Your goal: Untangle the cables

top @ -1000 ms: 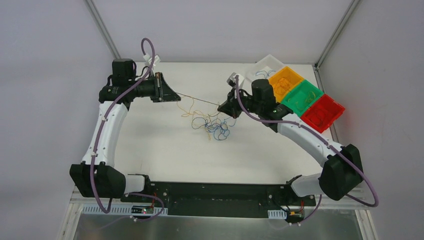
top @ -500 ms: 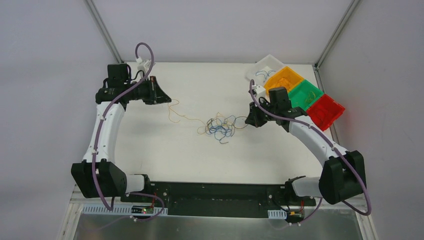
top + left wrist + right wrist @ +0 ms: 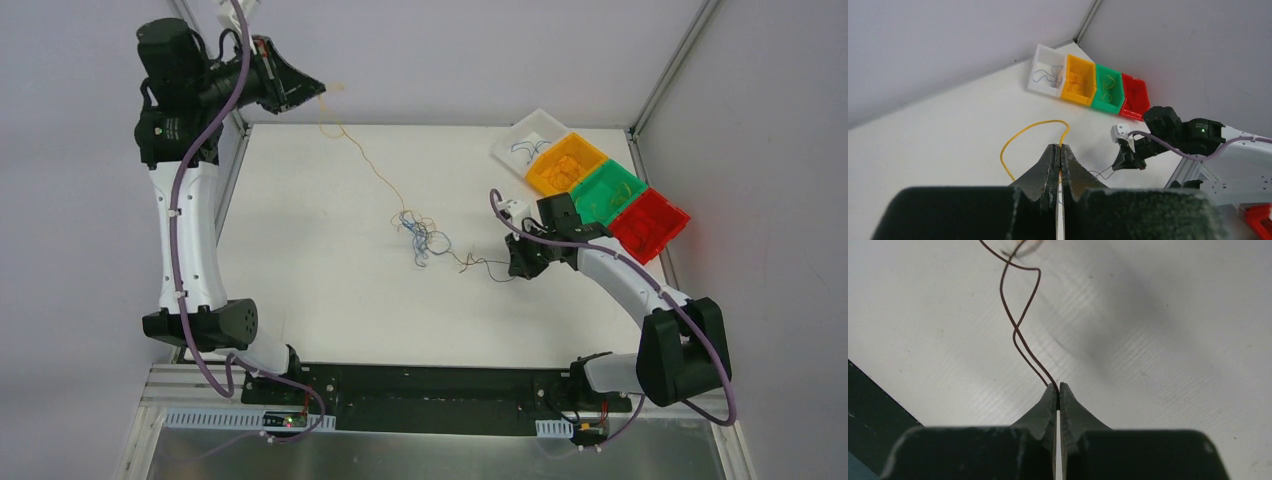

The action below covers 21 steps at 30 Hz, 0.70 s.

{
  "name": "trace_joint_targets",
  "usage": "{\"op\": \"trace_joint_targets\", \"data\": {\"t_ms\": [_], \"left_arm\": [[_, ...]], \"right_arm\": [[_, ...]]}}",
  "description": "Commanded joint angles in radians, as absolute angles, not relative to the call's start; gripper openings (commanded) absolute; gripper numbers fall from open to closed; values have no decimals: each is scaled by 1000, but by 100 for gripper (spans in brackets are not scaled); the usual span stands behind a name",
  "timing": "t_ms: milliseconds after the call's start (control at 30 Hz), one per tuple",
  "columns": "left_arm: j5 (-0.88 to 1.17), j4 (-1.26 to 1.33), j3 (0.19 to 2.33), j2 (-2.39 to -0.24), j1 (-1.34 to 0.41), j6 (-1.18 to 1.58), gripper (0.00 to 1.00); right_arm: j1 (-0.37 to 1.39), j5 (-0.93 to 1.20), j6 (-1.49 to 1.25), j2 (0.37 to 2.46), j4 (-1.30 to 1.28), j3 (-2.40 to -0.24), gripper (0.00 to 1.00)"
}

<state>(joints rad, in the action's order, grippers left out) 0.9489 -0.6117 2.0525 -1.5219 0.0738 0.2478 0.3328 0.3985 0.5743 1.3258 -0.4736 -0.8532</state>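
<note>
A small bunch of thin curly cables (image 3: 422,237) in blue, orange and dark colours lies mid-table. My left gripper (image 3: 322,92) is raised high at the far left and is shut on a yellow-orange cable (image 3: 362,153) that runs in a slack curve down to the bunch. In the left wrist view that cable (image 3: 1024,135) loops out of the gripper (image 3: 1058,146). My right gripper (image 3: 513,270) is low at the right of the bunch, shut on a dark brown cable (image 3: 487,266). In the right wrist view the folded brown cable (image 3: 1020,325) leaves the gripper (image 3: 1058,386).
A row of bins stands at the far right: a white bin (image 3: 525,145) with a blue cable, an orange bin (image 3: 570,163), a green bin (image 3: 610,194), a red bin (image 3: 648,226). The black base rail (image 3: 430,385) runs along the near edge.
My left gripper has risen high and back with the orange cable, stretching it out, still slack. My right gripper has moved nearer and lower with the brown cable. The bunch has tightened and shifted left.
</note>
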Motion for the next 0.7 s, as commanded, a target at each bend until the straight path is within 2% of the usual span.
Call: {"op": "trace_joint_targets", "data": {"t_ms": [0,300,667], "left_arm": [[878,-561,2275,-1562,99,315,0],[748,-314,2445,-1609,168,510,0],[586,-251,2428,-1624,265,526,0]], "right_arm": [[297,331,721,1338,-566,-834,0],[216,276,900,1287,-639,-737,0],[102,238,1057,1251,-686,-667,0]]}}
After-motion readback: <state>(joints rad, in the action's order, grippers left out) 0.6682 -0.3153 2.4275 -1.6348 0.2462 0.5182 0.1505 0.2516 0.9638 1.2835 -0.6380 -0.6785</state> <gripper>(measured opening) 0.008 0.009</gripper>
